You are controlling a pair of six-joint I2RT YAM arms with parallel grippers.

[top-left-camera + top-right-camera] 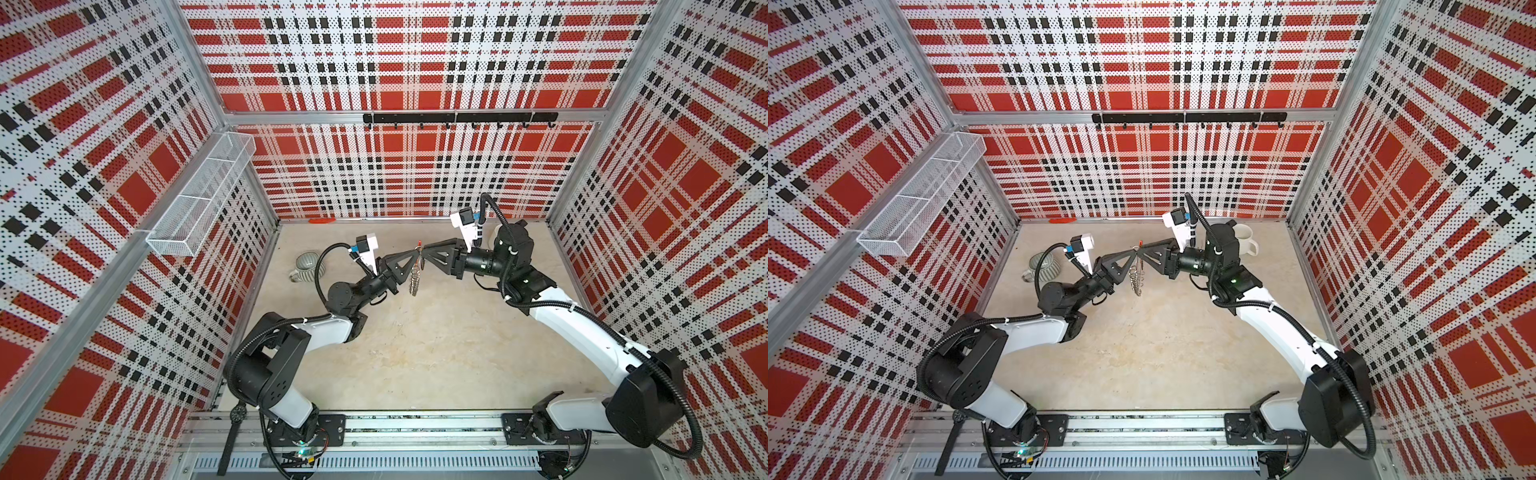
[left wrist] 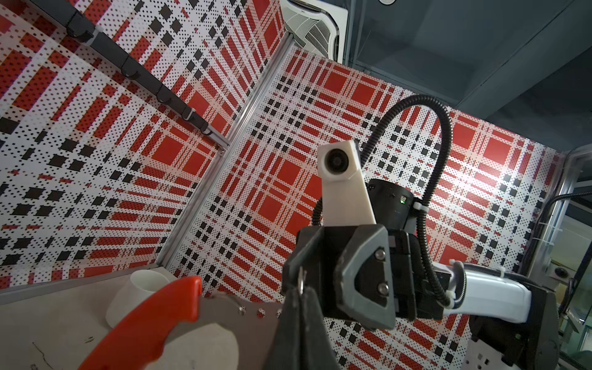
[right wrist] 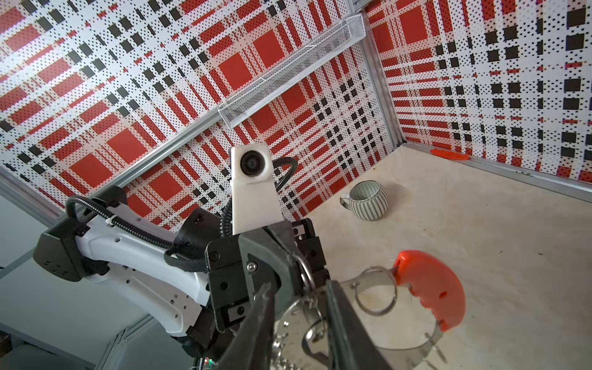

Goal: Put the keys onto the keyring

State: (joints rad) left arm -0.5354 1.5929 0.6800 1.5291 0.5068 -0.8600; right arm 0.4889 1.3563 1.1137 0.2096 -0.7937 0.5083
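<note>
You are counting two mugs: one grey ribbed ceramic mug (image 1: 306, 264) by the desk's (image 1: 436, 353) left edge, one plain white mug (image 1: 1248, 245) near its back right corner; and one grey metal keyring hoop with a red segment (image 3: 429, 288).

The keyring (image 1: 414, 279) is hanging too small in both top views for picking out any key. The right arm (image 1: 1225, 249) is covering part of the white mug (image 1: 1246, 240). The red segment (image 2: 144, 323) is running off the left wrist view.
</note>
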